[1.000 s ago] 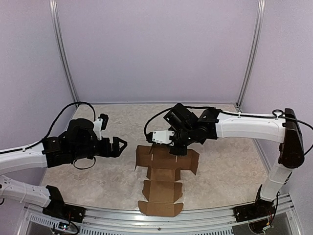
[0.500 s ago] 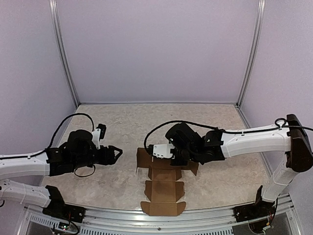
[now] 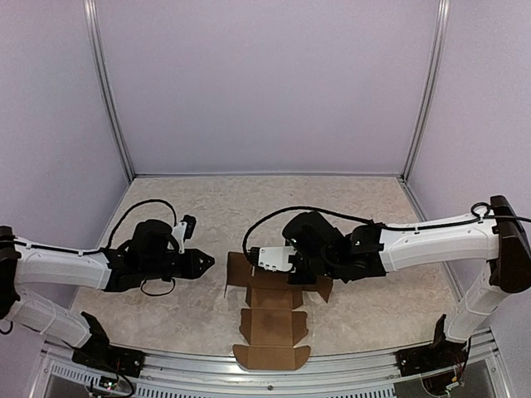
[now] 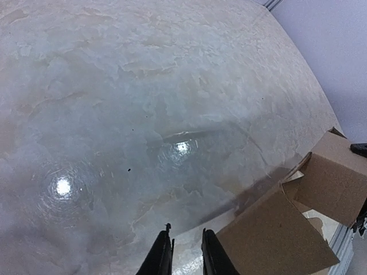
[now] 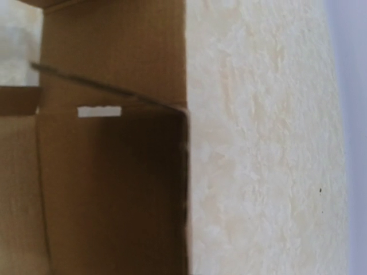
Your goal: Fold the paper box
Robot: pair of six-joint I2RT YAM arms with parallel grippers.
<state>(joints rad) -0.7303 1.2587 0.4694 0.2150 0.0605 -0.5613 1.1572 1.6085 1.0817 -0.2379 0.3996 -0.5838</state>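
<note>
While the flat brown cross-shaped cardboard box [image 3: 270, 325] lies near the front edge of the beige table [image 3: 182, 311], the right gripper [image 3: 300, 272], pressed together, hovers over its rear end. From the left wrist, the empty left gripper [image 4: 184, 238], fingers [image 4: 163, 252] barely apart, could shove the raised flap [image 4: 275, 235] and skid the sheet. The right wrist shows cardboard and table.

Overhead, two close-ups (paper box [image 3: 270, 322] shared)

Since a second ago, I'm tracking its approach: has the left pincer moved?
Yes: the left pincer has come closer to the near rail.
</note>
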